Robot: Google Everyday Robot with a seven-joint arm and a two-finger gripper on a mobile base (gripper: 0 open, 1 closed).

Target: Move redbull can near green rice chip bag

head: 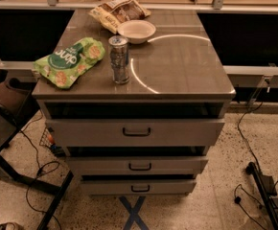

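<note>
The redbull can point(119, 59) stands upright on the grey cabinet top point(182, 66), near its front left part. The green rice chip bag point(70, 62) lies flat just left of the can, at the top's left edge, a small gap between them. The gripper and the arm are out of view in the camera view.
A white bowl point(136, 31) sits behind the can, and a tan-and-brown snack bag point(118, 11) lies behind the bowl at the back. The cabinet has three drawers point(136, 132) below. A dark chair point(5, 99) stands at the left; cables and a stand point(261, 186) lie on the floor at the right.
</note>
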